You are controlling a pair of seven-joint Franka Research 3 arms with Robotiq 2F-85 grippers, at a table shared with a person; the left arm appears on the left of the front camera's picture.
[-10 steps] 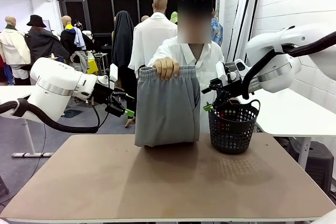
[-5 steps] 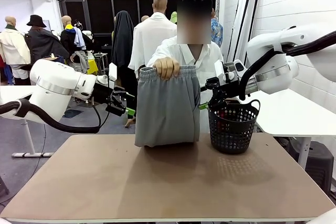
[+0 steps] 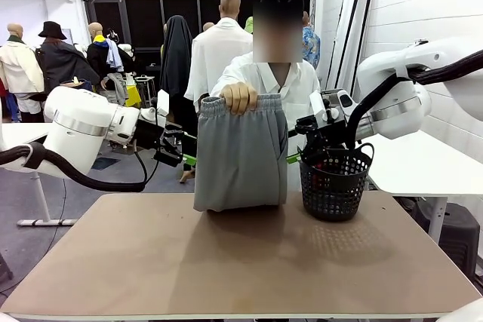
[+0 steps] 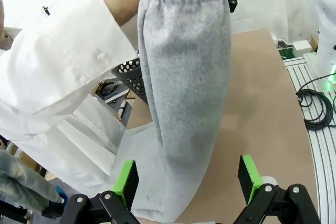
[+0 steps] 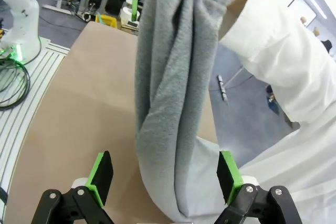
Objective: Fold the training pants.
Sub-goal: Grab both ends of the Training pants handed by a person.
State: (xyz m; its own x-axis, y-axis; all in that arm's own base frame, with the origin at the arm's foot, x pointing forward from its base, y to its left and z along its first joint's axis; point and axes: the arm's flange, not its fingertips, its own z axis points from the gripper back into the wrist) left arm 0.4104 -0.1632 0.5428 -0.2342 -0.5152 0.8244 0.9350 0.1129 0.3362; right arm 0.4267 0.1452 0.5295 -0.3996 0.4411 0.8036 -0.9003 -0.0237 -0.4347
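A person across the table holds the light grey training pants (image 3: 240,152) up by the gathered waistband with one hand (image 3: 240,98); the lower end hangs above the tan table (image 3: 226,262). My left gripper (image 3: 186,158) hovers open just off the pants' left edge. In the left wrist view its green pads (image 4: 126,181) stand wide, with the hanging pants (image 4: 189,77) straight ahead between them. My right gripper (image 3: 294,153) is open at the pants' right edge, above the basket. In the right wrist view the bunched pants (image 5: 173,77) hang in line with the gap of the open right gripper (image 5: 165,176).
A black mesh basket (image 3: 336,182) stands on the table right of the pants, under my right arm; it also shows behind the pants as the basket (image 4: 128,74). The person's white sleeve (image 4: 63,66) is close to the left gripper. A white table stands at the far right.
My right gripper has moved left, closer to the pants' right edge. My left gripper has crept a little right toward the left edge. The pants stay held up.
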